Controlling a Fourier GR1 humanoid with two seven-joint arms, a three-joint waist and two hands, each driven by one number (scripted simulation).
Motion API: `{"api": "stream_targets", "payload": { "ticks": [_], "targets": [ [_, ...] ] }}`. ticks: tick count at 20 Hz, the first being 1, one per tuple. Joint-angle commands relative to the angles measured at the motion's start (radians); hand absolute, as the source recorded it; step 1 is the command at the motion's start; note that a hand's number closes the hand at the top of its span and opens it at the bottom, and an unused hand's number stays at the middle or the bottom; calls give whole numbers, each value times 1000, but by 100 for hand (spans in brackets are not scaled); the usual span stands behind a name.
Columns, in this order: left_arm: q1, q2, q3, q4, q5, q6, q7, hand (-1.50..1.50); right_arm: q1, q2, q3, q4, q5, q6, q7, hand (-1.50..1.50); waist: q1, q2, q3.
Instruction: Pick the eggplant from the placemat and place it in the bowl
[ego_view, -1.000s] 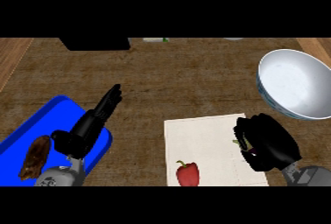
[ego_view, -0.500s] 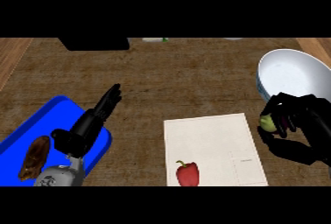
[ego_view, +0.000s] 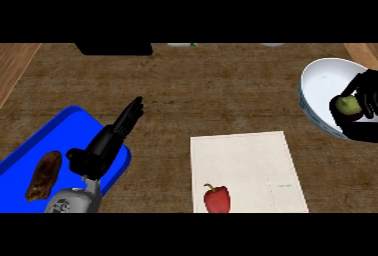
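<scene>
My right hand (ego_view: 362, 107) is at the view's right edge, over the white bowl (ego_view: 319, 90), with its fingers curled round the eggplant (ego_view: 347, 105), of which only a green end and a dark bit show. The white placemat (ego_view: 247, 165) lies at lower centre and holds a red bell pepper (ego_view: 217, 198) near its front edge. My left hand (ego_view: 111, 142) rests open over the blue tray's right side, fingers straight and pointing away.
A blue tray (ego_view: 52, 145) at the lower left holds a brown elongated item (ego_view: 44, 175). A black object (ego_view: 114, 48) stands at the counter's back. Wooden edges show at the far left and top right.
My right hand has lifted off the placemat with the eggplant and moved up and right, now above the bowl. The left hand has stayed still.
</scene>
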Motion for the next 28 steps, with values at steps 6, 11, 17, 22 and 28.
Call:
{"api": "stream_targets", "payload": {
  "ticks": [6,11,17,22,28],
  "targets": [
    [17,-31,-35,-23,-23,3,16,0,-233,6,-82,492,154,-186,-236,150,16,3,0],
    [-43,14,38,-7,30,-33,44,0,-296,-6,-6,701,207,-45,-201,150,33,9,0],
    [-43,-14,5,-22,-6,-10,42,0,-405,26,-30,981,137,94,-352,-150,32,10,1],
    [-47,-23,9,37,-8,-22,-10,0,-509,1,-121,1136,92,63,-540,-150,24,10,1],
    [-49,-10,30,-7,7,-24,33,0,-547,31,-269,1224,-12,-43,-524,-150,20,7,2]
  ]
}}
